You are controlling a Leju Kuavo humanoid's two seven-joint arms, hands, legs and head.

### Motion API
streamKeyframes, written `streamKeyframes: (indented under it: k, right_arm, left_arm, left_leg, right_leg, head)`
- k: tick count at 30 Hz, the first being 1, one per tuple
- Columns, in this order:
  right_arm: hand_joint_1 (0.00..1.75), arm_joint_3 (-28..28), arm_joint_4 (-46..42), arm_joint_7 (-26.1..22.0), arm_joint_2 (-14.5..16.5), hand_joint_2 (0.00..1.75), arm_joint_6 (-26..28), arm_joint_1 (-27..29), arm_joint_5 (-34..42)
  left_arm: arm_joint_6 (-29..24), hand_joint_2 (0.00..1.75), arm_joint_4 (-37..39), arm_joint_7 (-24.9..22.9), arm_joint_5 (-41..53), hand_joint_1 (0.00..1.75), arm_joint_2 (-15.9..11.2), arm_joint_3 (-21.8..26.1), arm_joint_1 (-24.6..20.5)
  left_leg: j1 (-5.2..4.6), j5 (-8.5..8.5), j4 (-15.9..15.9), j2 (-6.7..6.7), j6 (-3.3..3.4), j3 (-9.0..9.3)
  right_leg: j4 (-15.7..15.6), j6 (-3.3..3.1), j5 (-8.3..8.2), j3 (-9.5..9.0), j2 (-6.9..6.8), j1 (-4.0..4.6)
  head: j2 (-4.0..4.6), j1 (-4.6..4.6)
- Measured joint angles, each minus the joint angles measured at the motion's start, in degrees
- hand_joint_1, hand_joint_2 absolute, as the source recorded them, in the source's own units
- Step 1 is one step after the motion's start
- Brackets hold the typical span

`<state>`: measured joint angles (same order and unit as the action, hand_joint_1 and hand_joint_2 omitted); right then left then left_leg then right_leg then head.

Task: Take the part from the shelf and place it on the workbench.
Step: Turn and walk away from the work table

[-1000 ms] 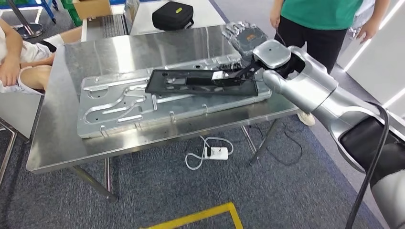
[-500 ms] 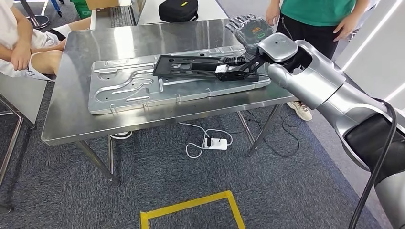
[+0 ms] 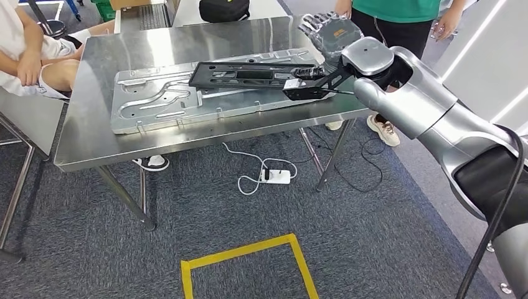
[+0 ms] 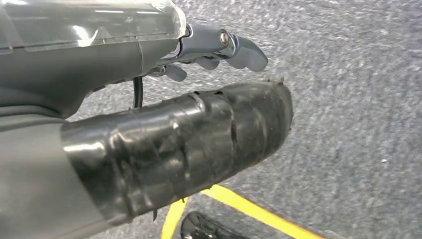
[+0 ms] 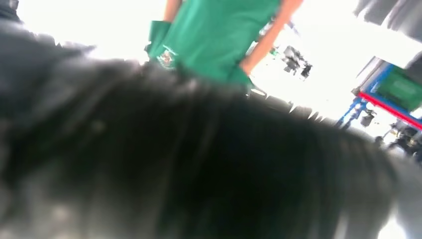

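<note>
The right hand (image 3: 309,80) is open beside one end of the one black part (image 3: 249,76), which lies over the one grey metal plate (image 3: 155,103) on the steel workbench (image 3: 87,143). The left hand (image 4: 219,47) hangs above carpet, fingers curled in, holding nothing. Two persons are near the workbench.

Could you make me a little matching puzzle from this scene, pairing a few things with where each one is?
Things:
1. black frame part
2. silver tray plate
3. white power strip
4. black bag

Places:
A. on the carpet under the steel table
B. lying flat on the steel table
C. lying on the plate, one end by the right hand
D. on the farther table behind

Pairs: 1-C, 2-B, 3-A, 4-D
</note>
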<state>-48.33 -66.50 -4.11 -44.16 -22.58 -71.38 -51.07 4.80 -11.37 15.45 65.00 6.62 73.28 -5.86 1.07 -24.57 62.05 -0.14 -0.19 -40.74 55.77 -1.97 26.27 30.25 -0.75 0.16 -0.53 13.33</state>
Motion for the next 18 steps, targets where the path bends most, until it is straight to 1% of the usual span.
streamKeyframes:
  k: [1,2,3,4,5,6,7,8,9,10,11,12,13,14,15,17,18]
  right_arm:
    - [0.00,0.0,0.0,0.0,0.0,0.00,0.0,0.0,0.0]
    - [0.00,-0.1,0.0,0.0,0.0,0.00,0.0,0.0,0.1]
    - [0.00,-0.2,0.0,0.0,0.0,0.00,0.0,0.1,0.2]
    - [0.00,-0.2,0.0,0.0,0.0,0.00,0.0,0.1,0.2]
    - [0.00,-0.3,0.0,0.0,0.0,0.00,0.0,0.2,0.3]
    - [0.00,-0.4,0.0,0.0,0.0,0.00,0.0,0.2,0.3]
    - [0.00,-0.4,0.0,0.0,0.0,0.00,0.0,0.2,0.4]
    - [0.00,-0.3,0.0,0.1,-0.1,0.00,0.0,0.3,0.4]
    - [0.00,-0.3,0.0,0.1,-0.2,0.00,0.1,0.3,0.4]
    - [0.00,-0.3,-0.1,0.1,-0.3,0.00,0.1,0.3,0.5]
    - [0.00,-0.3,-0.1,0.2,-0.4,0.00,0.1,0.3,0.5]
    - [0.00,-0.3,-0.1,0.2,-0.4,0.00,0.1,0.3,0.5]
    - [0.00,-0.3,0.0,0.3,-0.5,0.00,0.1,0.4,0.5]
    - [0.00,-0.4,0.0,0.3,-0.6,0.00,0.1,0.4,0.5]
    - [0.00,-0.4,0.0,0.3,-0.6,0.00,0.1,0.4,0.5]
    - [0.00,-0.4,0.1,0.3,-0.7,0.00,0.1,0.5,0.5]
    - [0.00,-0.4,0.1,0.3,-0.8,0.00,0.1,0.7,0.5]
  left_arm:
    - [0.0,0.00,0.0,0.0,0.0,0.00,0.0,0.0,0.0]
    - [0.0,0.00,0.0,0.0,0.0,0.00,-0.1,0.0,0.0]
    - [0.0,0.00,0.0,0.0,0.0,0.00,-0.1,0.0,0.0]
    - [0.0,0.00,0.0,0.0,0.0,0.00,-0.2,0.1,0.0]
    - [0.0,0.00,0.0,0.0,0.0,0.00,-0.2,0.1,0.0]
    - [0.0,0.00,0.0,0.0,0.0,0.00,-0.2,0.1,-0.1]
    - [0.0,0.00,0.0,0.0,0.0,0.00,-0.2,0.1,-0.1]
    - [0.0,0.00,0.0,0.0,0.0,0.00,-0.2,0.2,-0.2]
    - [0.0,0.00,0.0,0.0,0.0,0.00,-0.2,0.2,-0.2]
    - [0.0,0.00,0.0,0.1,0.0,0.00,-0.2,0.2,-0.3]
    - [0.0,0.00,0.0,0.1,0.0,0.00,-0.2,0.2,-0.3]
    - [0.0,0.00,0.0,0.1,0.0,0.00,-0.2,0.2,-0.2]
    - [0.0,0.00,0.0,0.1,0.0,0.00,-0.2,0.3,-0.2]
    - [0.0,0.00,0.0,0.1,0.0,0.00,-0.2,0.3,-0.2]
    - [0.0,0.00,0.0,0.1,0.0,0.00,-0.1,0.3,-0.2]
    - [0.0,0.00,0.0,0.1,0.0,0.00,-0.2,0.5,-0.2]
    - [0.0,0.00,0.0,0.1,0.0,0.00,-0.2,0.5,-0.2]
  left_leg:
    - [0.05,-3.03,3.0,0.00,-0.16,-0.72]
    - [0.10,-5.50,6.4,-0.01,-0.34,-1.34]
    - [0.13,-6.68,9.4,0.00,-0.54,-1.58]
    - [0.15,-6.51,11.3,0.01,-0.74,-1.29]
    - [0.19,-5.27,11.5,0.03,-0.90,-0.20]
    - [0.24,-3.80,10.0,0.04,-0.99,1.72]
    - [0.30,-3.41,7.0,0.05,-1.01,4.22]
    - [0.21,-3.81,3.5,0.01,-0.91,6.77]
    - [0.10,-4.63,0.7,-0.06,-0.66,8.52]
    - [-0.08,-5.49,-1.0,-0.12,-0.29,9.50]
    - [-0.27,-5.50,-1.7,-0.21,0.21,9.58]
    - [-0.24,-5.00,-1.7,-0.19,0.76,9.19]
    - [-0.19,-4.38,-1.9,-0.09,1.29,8.86]
    - [-0.09,-3.62,-2.2,0.02,1.83,8.32]
    - [0.00,-2.81,-2.5,0.20,2.25,7.79]
    - [0.01,-1.33,-2.7,0.42,2.65,6.29]
    - [0.01,-0.64,-2.7,0.49,2.66,5.43]
  right_leg:
    - [-0.1,-0.07,-0.76,0.73,-0.05,0.09]
    - [0.1,-0.13,-1.45,1.67,-0.06,0.13]
    - [0.3,-0.04,-2.07,2.69,-0.06,0.14]
    - [0.7,0.10,-2.64,3.80,-0.06,0.10]
    - [1.2,0.32,-3.17,4.96,-0.05,0.01]
    - [1.8,0.59,-3.60,6.12,-0.05,-0.10]
    - [2.5,0.91,-3.95,7.21,-0.06,-0.18]
    - [3.3,1.23,-4.21,8.18,-0.08,-0.20]
    - [3.9,1.58,-4.48,8.85,-0.13,-0.13]
    - [4.2,1.94,-4.83,9.29,-0.18,-0.06]
    - [4.3,2.29,-5.25,9.48,-0.26,-0.04]
    - [4.2,2.67,-5.68,9.61,-0.26,-0.09]
    - [4.3,3.03,-5.41,9.92,-0.14,-0.26]
    - [5.1,3.37,-4.06,10.42,0.00,-0.42]
    - [6.7,3.69,-1.81,11.11,0.18,-0.57]
    - [12.9,4.24,3.99,12.58,0.37,-0.83]
    - [16.1,4.45,5.63,12.91,0.40,-0.95]
  head:
    - [-0.01,0.00]
    - [-0.01,-0.02]
    - [-0.01,-0.02]
    - [0.00,-0.03]
    - [0.00,-0.03]
    - [0.00,-0.03]
    - [-0.01,-0.03]
    - [-0.01,-0.03]
    - [-0.01,-0.03]
    - [-0.01,-0.03]
    - [-0.01,-0.02]
    - [0.00,-0.03]
    - [0.01,-0.03]
    - [0.01,-0.04]
    - [0.01,-0.05]
    - [0.01,-0.05]
    - [0.01,-0.05]
